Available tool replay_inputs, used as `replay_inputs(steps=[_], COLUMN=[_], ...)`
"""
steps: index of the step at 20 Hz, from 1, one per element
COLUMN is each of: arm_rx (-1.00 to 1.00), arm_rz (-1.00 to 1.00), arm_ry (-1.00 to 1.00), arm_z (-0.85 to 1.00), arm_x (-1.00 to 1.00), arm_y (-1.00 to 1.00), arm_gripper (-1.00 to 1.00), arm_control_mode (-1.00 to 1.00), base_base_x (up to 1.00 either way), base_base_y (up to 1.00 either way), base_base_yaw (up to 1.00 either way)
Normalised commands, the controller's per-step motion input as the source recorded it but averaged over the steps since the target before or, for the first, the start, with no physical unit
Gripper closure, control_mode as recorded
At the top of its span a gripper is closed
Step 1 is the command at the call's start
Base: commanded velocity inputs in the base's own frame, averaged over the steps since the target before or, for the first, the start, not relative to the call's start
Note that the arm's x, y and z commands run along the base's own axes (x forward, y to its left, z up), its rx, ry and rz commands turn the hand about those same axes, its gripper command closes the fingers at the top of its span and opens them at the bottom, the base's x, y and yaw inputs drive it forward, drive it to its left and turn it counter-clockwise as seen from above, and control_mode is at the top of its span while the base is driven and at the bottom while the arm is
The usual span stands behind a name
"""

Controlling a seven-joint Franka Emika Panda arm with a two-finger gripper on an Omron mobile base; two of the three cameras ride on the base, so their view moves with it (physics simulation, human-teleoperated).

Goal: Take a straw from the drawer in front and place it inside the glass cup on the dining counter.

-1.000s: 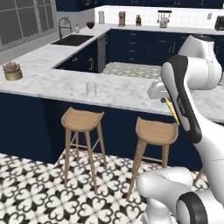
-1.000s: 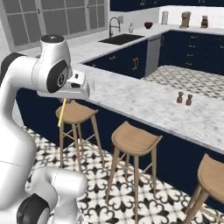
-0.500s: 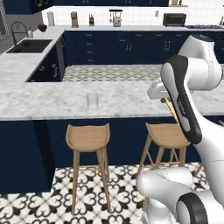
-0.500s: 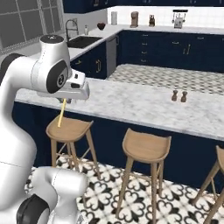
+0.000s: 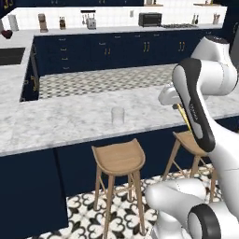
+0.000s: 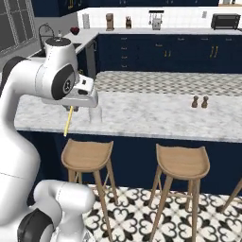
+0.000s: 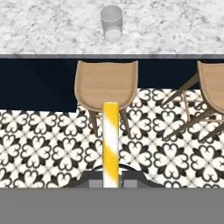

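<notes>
My gripper (image 7: 110, 180) is shut on the straw (image 7: 110, 139), a yellow and white stick pointing away from the hand. The straw (image 6: 68, 123) hangs down from the gripper (image 6: 71, 106), in front of the dining counter (image 6: 156, 116) and above a stool. The glass cup (image 5: 117, 115) stands upright on the dining counter (image 5: 65, 122), straight ahead of the gripper (image 5: 176, 103) and the straw (image 5: 184, 117). Along the hand's line of sight, the glass cup (image 7: 111, 21) lies straight beyond the straw's tip, past the counter edge. The drawer is out of view.
Wooden stools (image 5: 117, 159) (image 6: 182, 161) stand against the counter's navy base, one right under the straw (image 7: 106, 83). Two small shakers (image 6: 199, 101) sit on the counter to the right. Patterned floor tiles lie below. The far worktop carries a toaster oven (image 5: 150, 19).
The whole scene has slid across both base views, so the camera has moved; the cup now stands almost straight ahead. The straw stays in the shut gripper.
</notes>
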Motion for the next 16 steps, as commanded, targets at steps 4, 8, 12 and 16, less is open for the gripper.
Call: replay_inputs(steps=[4,8,12,16], arm_rx=[0.0,0.0,0.0,0.02], arm_rz=[0.0,0.0,0.0,0.12], arm_ry=[0.0,0.0,0.0,0.0], arm_z=[0.0,0.0,0.0,0.0], arm_x=[0.0,0.0,0.0,0.19], arm_y=[0.0,0.0,0.0,0.0], arm_gripper=[1.0,1.0,1.0,1.0], arm_control_mode=[1.0,1.0,1.0,-1.0], base_base_x=[0.57,0.99,1.0,0.68], base_base_y=[0.7,0.09,0.0,0.0], base_base_yaw=[-0.22,-0.04,0.27,0.39])
